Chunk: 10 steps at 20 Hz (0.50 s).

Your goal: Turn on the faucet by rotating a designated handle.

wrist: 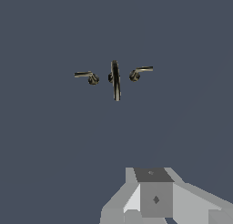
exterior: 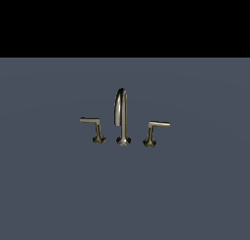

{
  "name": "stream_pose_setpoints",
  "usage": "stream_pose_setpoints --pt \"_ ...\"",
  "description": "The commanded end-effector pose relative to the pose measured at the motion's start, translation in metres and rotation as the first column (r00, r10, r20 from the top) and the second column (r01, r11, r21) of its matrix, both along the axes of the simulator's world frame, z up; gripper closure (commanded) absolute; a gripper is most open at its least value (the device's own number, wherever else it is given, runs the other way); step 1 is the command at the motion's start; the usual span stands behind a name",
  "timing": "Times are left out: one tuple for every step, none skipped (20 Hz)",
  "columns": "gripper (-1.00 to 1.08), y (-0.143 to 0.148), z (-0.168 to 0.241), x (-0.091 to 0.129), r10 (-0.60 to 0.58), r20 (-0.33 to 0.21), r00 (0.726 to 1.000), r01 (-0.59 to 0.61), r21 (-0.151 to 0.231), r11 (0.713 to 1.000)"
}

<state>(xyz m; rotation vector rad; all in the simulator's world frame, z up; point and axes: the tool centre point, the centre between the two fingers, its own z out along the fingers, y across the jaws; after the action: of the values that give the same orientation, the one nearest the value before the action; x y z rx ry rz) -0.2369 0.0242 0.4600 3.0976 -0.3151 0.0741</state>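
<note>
The arm does not appear in the exterior view at all, and the wrist view catches only a grey blocky part of the gripper [wrist: 154,198] at the picture's edge. Its fingertips are cut off, so whether the fingers stand apart or together cannot be told. It holds nothing visible and sits well apart from the faucet.

The faucet [exterior: 122,118] stands small on a flat blue-grey surface [exterior: 49,195]; fine detail of its brushed metal is hard to make out. Its gooseneck spout [exterior: 120,112] rises from a flared base in the middle, and its arch comes down on the exterior view's left of the stem. In the wrist view the spout appears foreshortened, as a dark narrow strip.

The handle [exterior: 93,128] stands on the exterior view's left of the spout, near it but not touching. Its post rises upright from a flared base, and its thin bar runs level, its long axis horizontal, pointing toward the exterior view's left, away from the spout. The mirror-image lever [exterior: 155,131] stands on the other side, bar pointing toward the exterior view's right.
</note>
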Motion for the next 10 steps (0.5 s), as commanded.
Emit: stream_pose_setpoints --pt "1.08 0.008 -0.013 0.004 -0.050 -0.001 0.999 0.050 0.002 0.999" --pt "1.08 0.012 -0.018 0.006 -0.071 -0.001 0.997 0.071 0.003 0.997" --pt "1.08 0.016 -0.023 0.008 -0.092 -0.001 0.996 0.092 0.004 0.996" --pt "1.08 0.019 -0.029 0.010 -0.113 -0.002 0.994 0.113 0.005 0.994" --pt "1.08 0.023 -0.034 0.012 -0.134 -0.002 0.991 0.134 0.006 0.991" --pt "1.08 0.026 -0.040 0.015 -0.156 -0.002 0.988 0.156 0.006 0.988" --pt "1.08 0.030 -0.045 0.017 -0.177 -0.003 0.984 0.177 0.007 0.984" --pt "1.08 0.033 -0.050 0.020 -0.198 -0.003 0.980 0.198 0.008 0.980" --pt "1.08 0.037 -0.056 0.022 -0.219 -0.004 0.976 0.219 0.009 0.976" --pt "1.08 0.040 -0.061 0.025 -0.239 -0.004 0.971 0.239 0.010 0.971"
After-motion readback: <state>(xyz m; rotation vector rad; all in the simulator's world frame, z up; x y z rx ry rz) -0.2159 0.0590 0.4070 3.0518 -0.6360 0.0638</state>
